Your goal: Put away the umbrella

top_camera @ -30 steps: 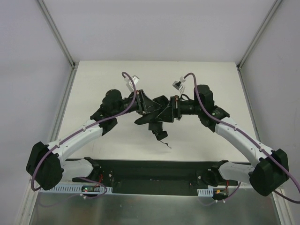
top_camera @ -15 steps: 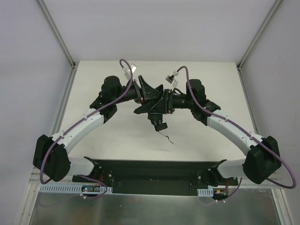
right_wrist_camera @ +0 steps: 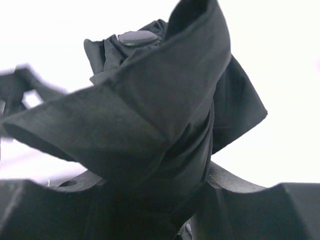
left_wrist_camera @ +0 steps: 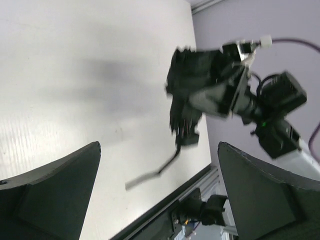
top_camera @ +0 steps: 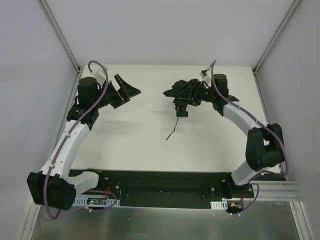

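1. Across the whole floor of the top view lies the pale table (top_camera: 150,150), with grey walls on three sides and a black base plate (top_camera: 165,182) at its near edge, where both arms are bolted.
2. The left arm (top_camera: 67,142) reaches up the left side of the table. The right arm (top_camera: 239,116) is folded at the right side, its wrist turned inward towards the far middle.
3. The umbrella (top_camera: 184,91) is at the far right-centre of the table, well apart from the left arm. It is a crumpled bundle of black fabric. In the left wrist view it (left_wrist_camera: 200,90) hangs dark against the pale surface, with a soft shadow cast on the table off to its left. In the right wrist view its folds (right_wrist_camera: 160,115) fill most of the frame, with a round cap showing near the top.
4. The right gripper (top_camera: 198,91) is clamped on the canopy fabric, which is bunched between its two fingers (right_wrist_camera: 260,200).
5. The left gripper (top_camera: 128,90) is at the far left of the table with its jaws spread wide and nothing between them. Its two dark fingers (left_wrist_camera: 55,195) frame the lower corners of its own camera view.
6. The small black handle (top_camera: 181,113) sticks out of the bundle on the near side.
7. A thin cord (top_camera: 173,131) trails from the handle towards the near edge. It is blurred in the left wrist view (left_wrist_camera: 152,176), and I cannot tell whether its end touches the table.
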{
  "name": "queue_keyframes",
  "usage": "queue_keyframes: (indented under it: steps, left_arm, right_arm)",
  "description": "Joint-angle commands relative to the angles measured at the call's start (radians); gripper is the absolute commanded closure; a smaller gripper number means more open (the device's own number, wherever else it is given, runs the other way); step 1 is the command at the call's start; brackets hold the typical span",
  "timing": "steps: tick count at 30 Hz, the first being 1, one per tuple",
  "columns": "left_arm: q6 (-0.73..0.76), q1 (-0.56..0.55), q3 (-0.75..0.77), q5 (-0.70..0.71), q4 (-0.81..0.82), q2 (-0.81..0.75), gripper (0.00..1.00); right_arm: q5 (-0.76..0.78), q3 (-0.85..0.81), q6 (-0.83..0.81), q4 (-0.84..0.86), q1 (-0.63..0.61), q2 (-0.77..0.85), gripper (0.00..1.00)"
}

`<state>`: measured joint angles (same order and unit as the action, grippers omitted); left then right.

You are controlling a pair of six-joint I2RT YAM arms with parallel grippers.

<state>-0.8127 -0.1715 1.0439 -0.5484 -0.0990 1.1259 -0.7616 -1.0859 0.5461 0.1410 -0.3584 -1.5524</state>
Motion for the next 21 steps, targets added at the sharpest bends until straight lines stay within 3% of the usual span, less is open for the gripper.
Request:
queue_keyframes:
  steps: [1, 7, 14, 16, 21]
  left_arm:
    - [0.080, -0.006, 0.005, 0.007, -0.131, -0.049, 0.02]
    - [0.119, -0.031, -0.053, -0.050, -0.131, -0.093, 0.02]
    - [0.162, -0.048, -0.061, -0.088, -0.131, -0.098, 0.02]
    - [0.164, -0.049, -0.045, -0.093, -0.131, -0.083, 0.02]
    - [0.173, -0.051, 0.008, -0.123, -0.145, -0.045, 0.03]
  right_arm:
    - [0.183, -0.135, 0.025, -0.041, 0.192, -0.138, 0.76]
    - [0.307, -0.484, -0.005, -0.090, 0.403, -0.504, 0.73]
    - [0.392, -0.965, 0.043, -0.136, 0.489, -0.862, 0.60]
    - [0.410, -1.034, 0.057, -0.180, 0.498, -0.922, 0.57]
    - [0.459, -1.057, 0.008, -0.251, 0.513, -0.917, 0.34]
